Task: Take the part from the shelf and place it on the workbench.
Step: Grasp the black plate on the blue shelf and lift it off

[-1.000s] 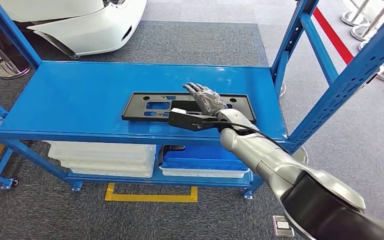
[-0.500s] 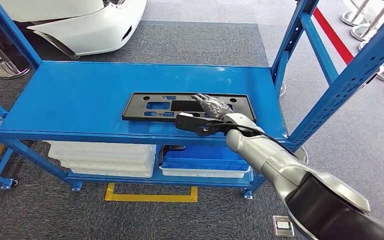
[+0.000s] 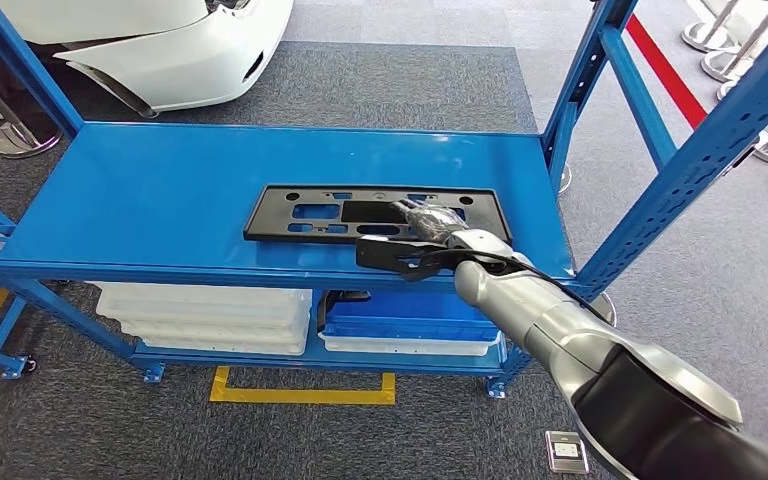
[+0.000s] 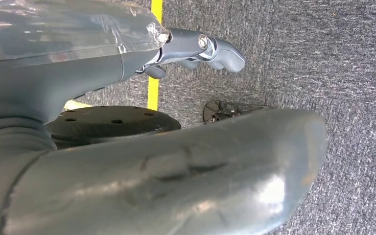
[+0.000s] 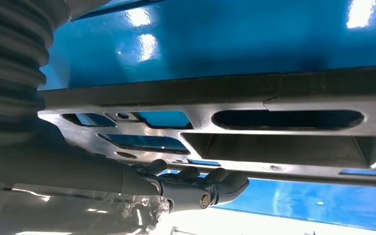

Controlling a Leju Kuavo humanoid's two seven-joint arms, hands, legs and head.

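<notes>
**Right hand lowered onto the black part on the shelf**

Since a second ago, your right hand [image 3: 426,216] has dropped from an outstretched pose above the black part [image 3: 300,213] to lie low over its right-hand portion, and the wrist has drawn slightly back toward the shelf's front edge. The part itself has not shifted.

You see the part lying flat on the blue shelf [image 3: 160,190], toward the front and right of centre, long side parallel to the front edge. It is a flat black panel with several rectangular cut-outs.

From the right wrist view, the part [image 5: 284,120] sits close ahead with blue showing through its openings. The dark fingers [image 5: 196,183] are curled side by side just beside the part's edge; you cannot tell whether they touch or grip it.

Your left hand [image 4: 127,147] hangs over grey carpet [image 4: 333,58] crossed by a yellow floor line [image 4: 153,49]. Its fingers [image 4: 210,49] are bent inward, with nothing in them.

Beneath the shelf, white trays [image 3: 205,315] and a blue bin [image 3: 405,318] rest on the lower level. A white car body panel [image 3: 160,40] sits on the floor beyond the rack.
</notes>
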